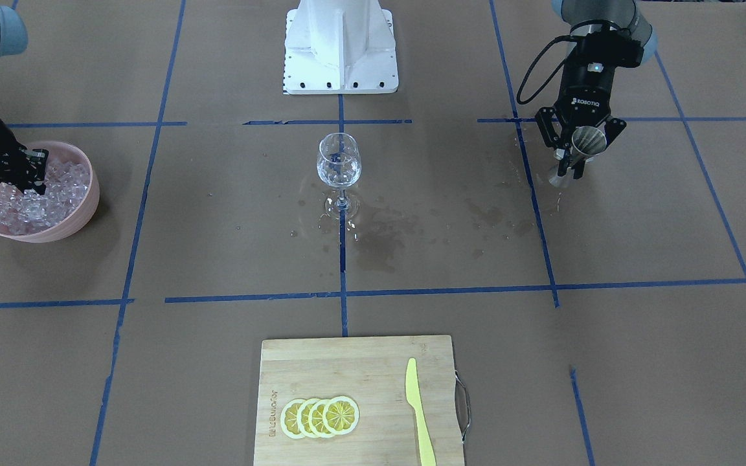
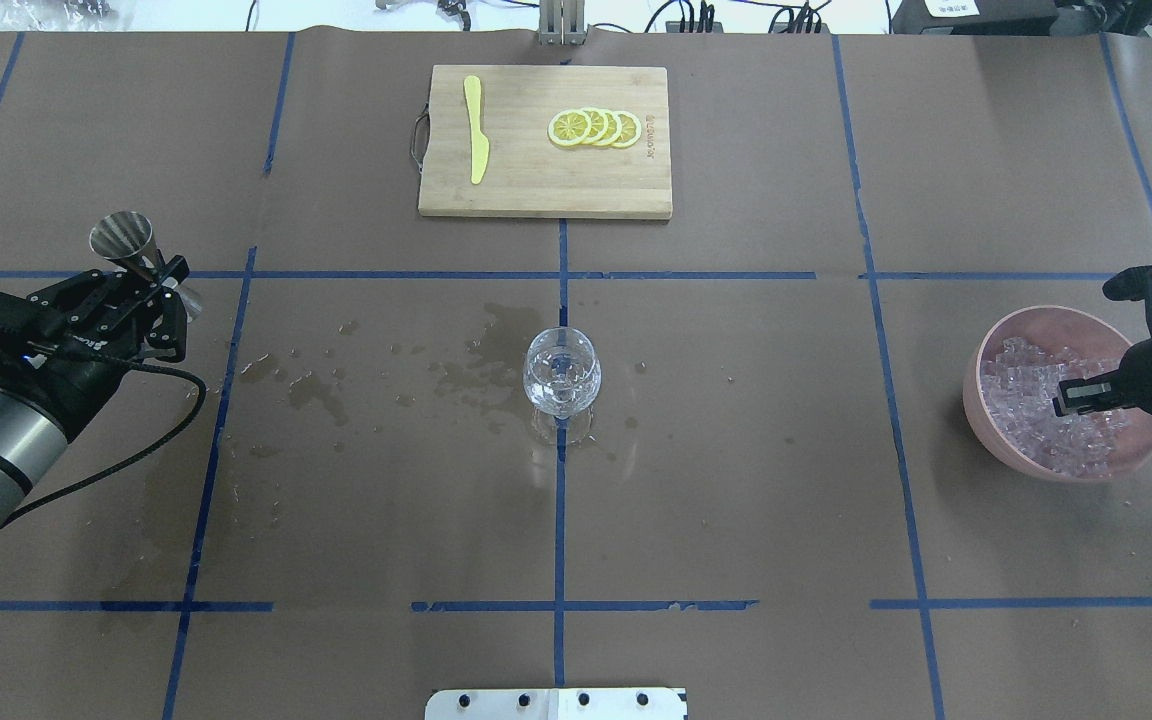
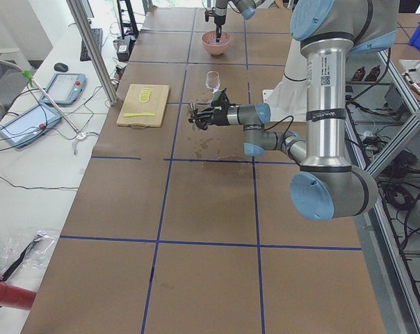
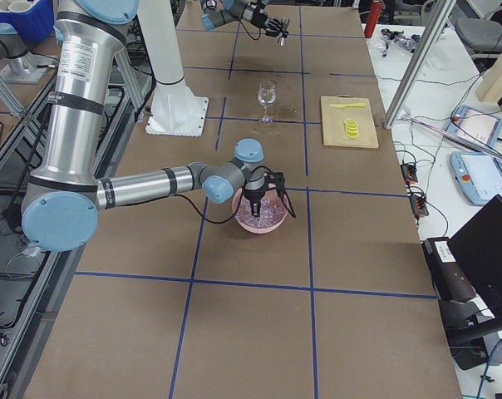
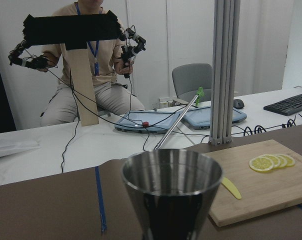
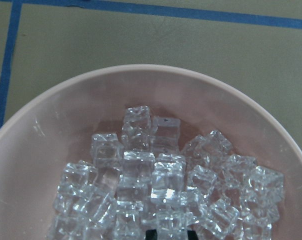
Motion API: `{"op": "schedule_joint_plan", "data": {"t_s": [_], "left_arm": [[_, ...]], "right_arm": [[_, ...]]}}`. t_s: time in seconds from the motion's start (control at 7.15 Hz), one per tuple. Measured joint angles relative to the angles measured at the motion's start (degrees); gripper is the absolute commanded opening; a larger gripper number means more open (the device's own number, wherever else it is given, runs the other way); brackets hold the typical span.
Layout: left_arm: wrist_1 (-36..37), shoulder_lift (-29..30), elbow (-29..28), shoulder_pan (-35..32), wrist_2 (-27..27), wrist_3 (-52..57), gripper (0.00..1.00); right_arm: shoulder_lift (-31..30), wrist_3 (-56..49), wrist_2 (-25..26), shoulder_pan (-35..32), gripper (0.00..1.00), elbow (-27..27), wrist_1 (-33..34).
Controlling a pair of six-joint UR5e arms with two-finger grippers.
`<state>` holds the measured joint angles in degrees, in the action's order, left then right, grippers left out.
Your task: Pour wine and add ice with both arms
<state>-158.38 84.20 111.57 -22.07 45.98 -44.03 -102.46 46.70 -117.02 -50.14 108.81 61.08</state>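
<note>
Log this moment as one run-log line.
left claw: shut on steel jigger | right claw: down in ice, pink bowl, grip unclear | wine glass: upright, table centre

Your table (image 2: 736, 500) is long, covered in brown paper and marked into squares by blue tape lines (image 2: 558, 520). The paper carries dark wet stains (image 2: 476, 375) near the middle. Along your side runs a white desk (image 3: 29, 160) strewn with black cables. It holds two tablet-style teach pendants (image 3: 62, 87), a black keyboard (image 5: 291, 103) and a mouse (image 5: 238, 103). An aluminium post (image 5: 226, 70) rises at the desk's edge. Behind it you have a grey office chair (image 5: 191, 80) and a plain white wall (image 5: 181, 30). A black laptop (image 4: 484, 241) sits open towards one end. On the opposite side, aluminium framing (image 3: 398, 149) stands over a pale grey floor (image 3: 412, 229). The light is bright and even.
</note>
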Motion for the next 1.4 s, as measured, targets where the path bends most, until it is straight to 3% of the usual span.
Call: {"op": "schedule_joint_plan", "data": {"t_s": [0.42, 1.12, 1.4], "left_arm": [[0.0, 0.0, -0.95, 0.01, -0.12, -0.98, 0.0], [-0.04, 0.0, -7.89, 0.55, -0.57, -12.43, 0.0], [0.24, 0.0, -10.44, 3.78, -5.48, -17.23, 0.0]], "right_arm": [[-1.89, -0.03, 0.01, -0.43, 0.0, 3.12, 0.05], [-2.98, -0.03, -2.29, -4.55, 0.0, 8.16, 0.01], [-2.59, -0.03, -5.72, -7.34, 0.0, 9.46, -0.13]]}}
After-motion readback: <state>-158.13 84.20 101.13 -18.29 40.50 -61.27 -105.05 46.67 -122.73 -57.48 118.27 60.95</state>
